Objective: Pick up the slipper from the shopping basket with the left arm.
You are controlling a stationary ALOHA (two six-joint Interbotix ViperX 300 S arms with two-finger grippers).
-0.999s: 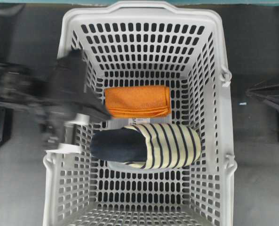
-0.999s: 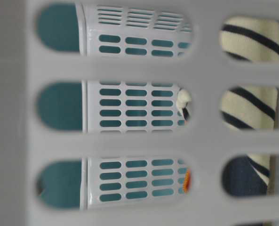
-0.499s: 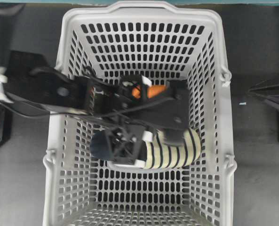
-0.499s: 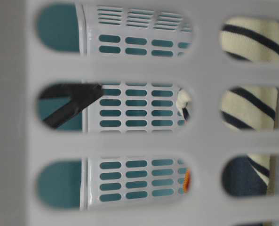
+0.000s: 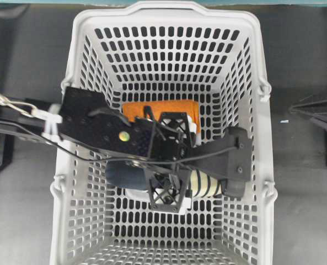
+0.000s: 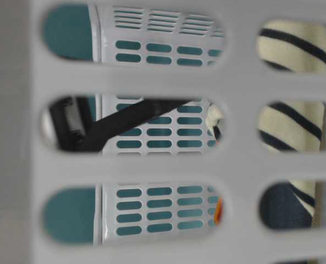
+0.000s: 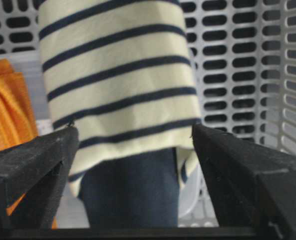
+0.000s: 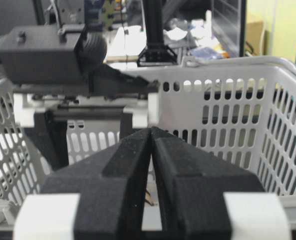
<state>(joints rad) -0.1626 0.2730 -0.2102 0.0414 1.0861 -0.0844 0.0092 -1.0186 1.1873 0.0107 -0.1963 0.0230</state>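
1. Overhead: left arm reaches over the basket rim; its gripper hangs over the slipper, which lies on the basket floor beside an orange cloth.
2. Table-level: through the wall slots, striped slipper at right, a dark arm part at left.
3. Left wrist: fingers spread wide either side of the slipper, gripping nothing.
4. Right wrist: right gripper closed, empty, outside the basket.

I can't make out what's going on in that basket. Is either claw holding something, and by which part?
Nothing is held. The left gripper stands open, a finger on either side of the slipper. The right gripper is shut on nothing.
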